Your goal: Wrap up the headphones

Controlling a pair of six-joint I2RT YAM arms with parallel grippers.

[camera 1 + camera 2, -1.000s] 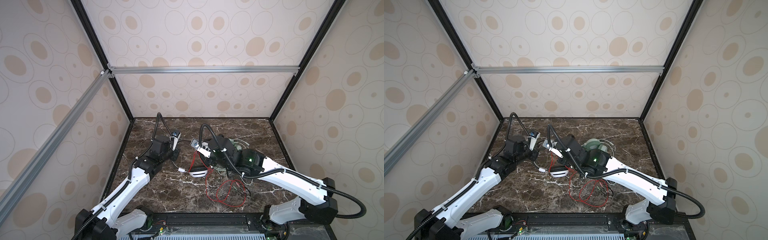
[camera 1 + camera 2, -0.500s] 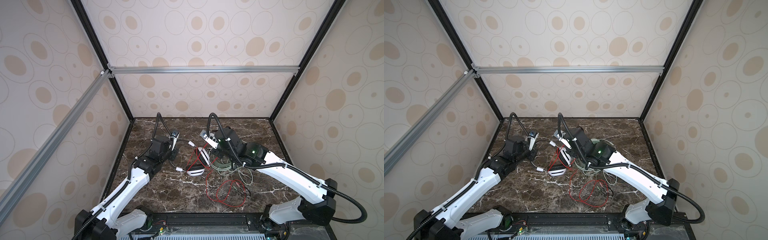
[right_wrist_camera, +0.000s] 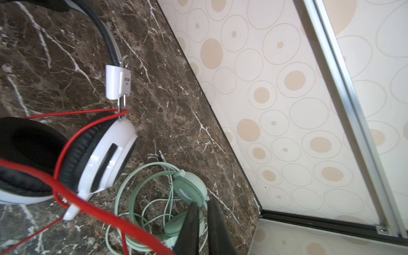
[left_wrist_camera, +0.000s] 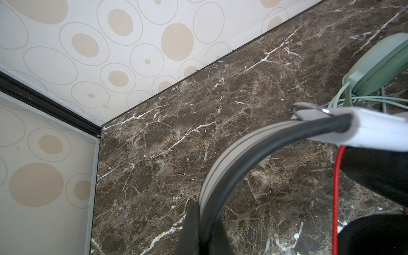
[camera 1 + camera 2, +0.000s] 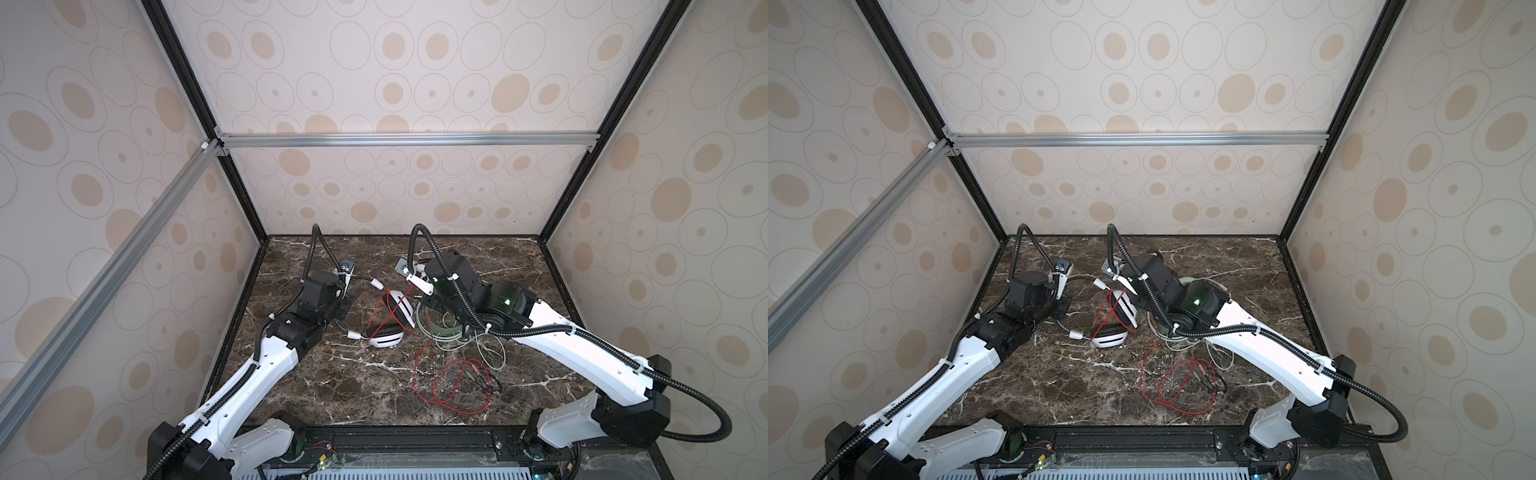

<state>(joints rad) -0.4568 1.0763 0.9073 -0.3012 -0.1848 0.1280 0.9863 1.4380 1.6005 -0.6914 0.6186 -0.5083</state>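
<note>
The white headphones [image 5: 386, 338] with black ear pads lie at the middle of the table, one cup flat and one tilted up [image 5: 401, 309]. My left gripper [image 4: 205, 212] is shut on their grey-and-black headband [image 4: 231, 159], at the left in both top views [image 5: 1061, 309]. Their thin red cord [image 5: 453, 386] runs up from the cups to my right gripper [image 3: 203, 204] and lies against the outside of one finger. That gripper's jaws stand a narrow gap apart with nothing between them, above the mint-green headphones [image 3: 189, 189]. The mint headphones' loose green cord [image 5: 490, 353] is partly under the right arm.
Loose loops of red cord with a dark plug end [image 5: 1217, 382] lie on the marble table [image 5: 332, 395] toward the front right. Patterned walls [image 4: 132, 44] close in the back and both sides, near both grippers.
My right arm has swung from over the white headphones toward the back and right, drawing the red cord up. Its jaws have parted slightly. One white cup has tipped up. The left arm has shifted slightly to the left, drawing the white headphones with it.
</note>
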